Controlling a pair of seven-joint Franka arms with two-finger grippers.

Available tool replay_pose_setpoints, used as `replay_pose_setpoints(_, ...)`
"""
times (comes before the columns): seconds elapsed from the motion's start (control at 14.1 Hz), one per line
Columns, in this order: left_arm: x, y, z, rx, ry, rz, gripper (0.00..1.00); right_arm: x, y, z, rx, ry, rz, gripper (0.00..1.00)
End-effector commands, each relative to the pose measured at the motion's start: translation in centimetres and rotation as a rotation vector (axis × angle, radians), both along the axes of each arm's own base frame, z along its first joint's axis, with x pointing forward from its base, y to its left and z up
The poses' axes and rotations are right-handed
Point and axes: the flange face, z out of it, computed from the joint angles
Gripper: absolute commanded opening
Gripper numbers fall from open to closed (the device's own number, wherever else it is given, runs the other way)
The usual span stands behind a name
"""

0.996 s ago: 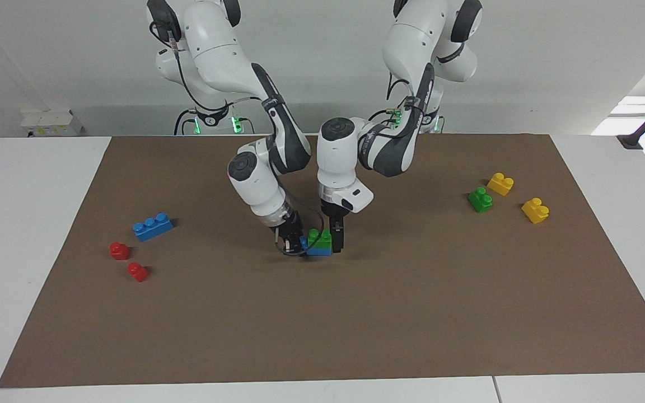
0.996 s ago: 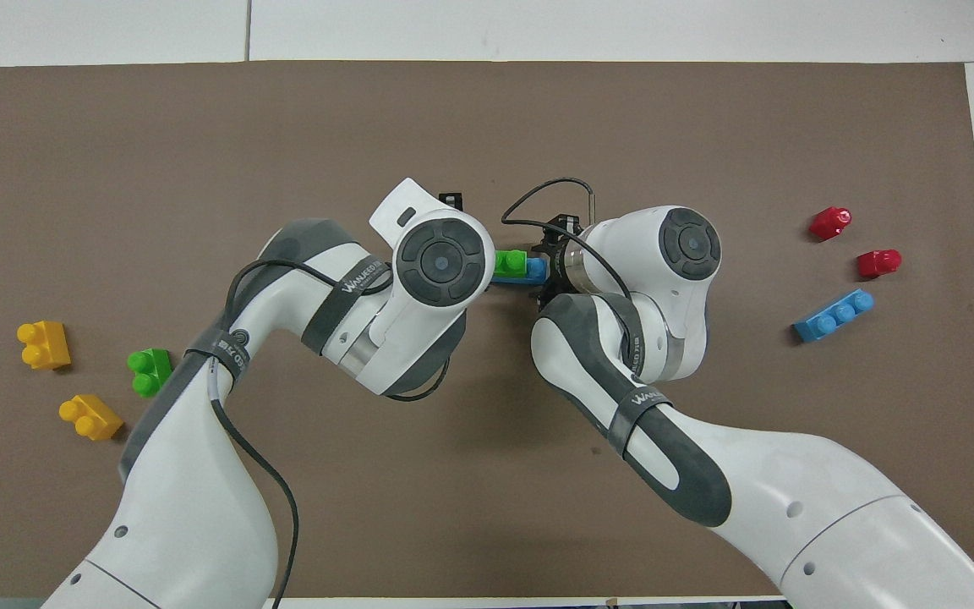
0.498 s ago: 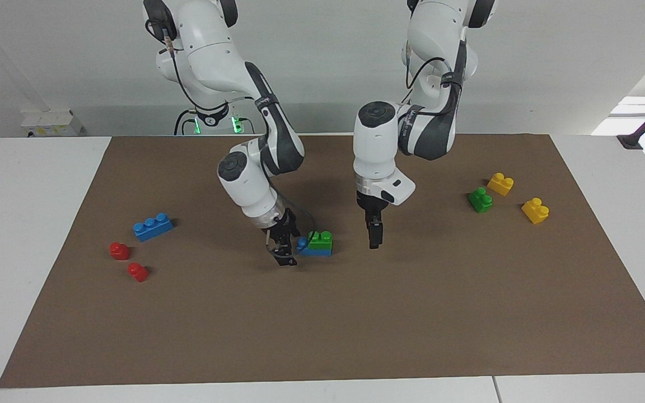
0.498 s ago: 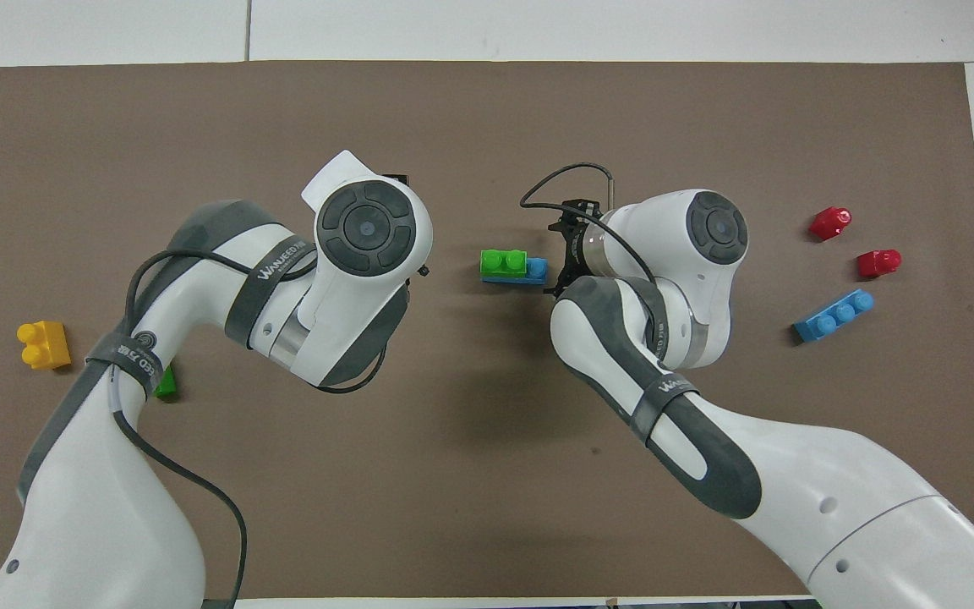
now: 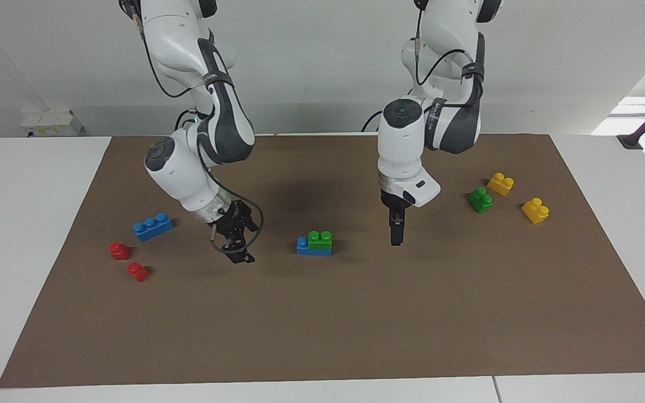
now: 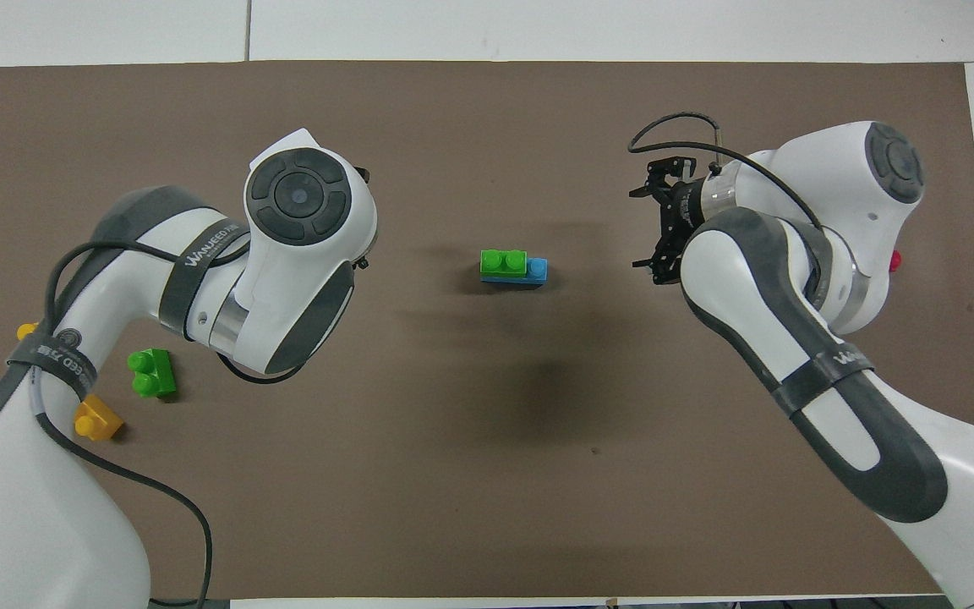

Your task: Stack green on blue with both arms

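Brown mat (image 5: 356,324), mid-table: green (image 5: 319,239) sits on blue (image 5: 312,249), stack looks done. Right gripper (image 5: 234,246) hangs empty with jaws spread; left gripper (image 5: 395,234) empty too, also open. Best just lift both straight away, no bumping.

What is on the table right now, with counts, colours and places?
Stacked green brick: 1, green, on the blue brick at mat centre.
Stacked blue brick: 1, blue, under it, one stud uncovered.
Loose blue brick: 1, blue, toward the right arm's end.
Red bricks: 2, red, beside the loose blue one.
Loose green brick: 1, green, toward the left arm's end.
Yellow bricks: 2, yellow, beside it.
Mat: 1, brown.
Right gripper: black, open, over bare mat.
Left gripper: black, over bare mat.
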Motion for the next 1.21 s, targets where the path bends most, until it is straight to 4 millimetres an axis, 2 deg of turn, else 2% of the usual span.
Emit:
replay_pose_setpoints(0.0,-0.1,3.6,1.5,0.003,0.024,-0.046,1.00,-0.8,-4.1,2.5,-0.070,-0.083,0.294,1.00)
replay_pose_setpoints(0.21,0.5,7.7,3.5,-0.028,0.061,-0.111,1.00,-1.6,-8.2,5.7,-0.162,-0.164,0.626,1.00)
replay_pose_setpoints(0.43,0.7,12.0,5.3,-0.033,0.093,-0.192,1.00,-2.4,-9.2,10.4,-0.264,-0.195,0.901,1.00)
replay_pose_setpoints(0.64,0.8,17.3,7.4,-0.040,0.118,-0.295,1.00,-3.6,-10.1,14.0,-0.359,-0.207,1.100,1.00)
replay_pose_setpoints(0.78,0.4,21.1,8.9,-0.058,0.135,-0.407,1.00,-4.9,-11.8,16.3,-0.365,-0.226,1.177,1.00)
replay_pose_setpoints(1.0,-0.7,26.9,10.6,-0.063,0.175,-0.591,1.00,-7.6,-12.0,20.1,-0.390,-0.234,1.247,1.00)
replay_pose_setpoints(1.14,-1.5,29.8,11.6,-0.054,0.186,-0.712,1.00,-9.9,-11.4,22.5,-0.398,-0.245,1.249,1.00)
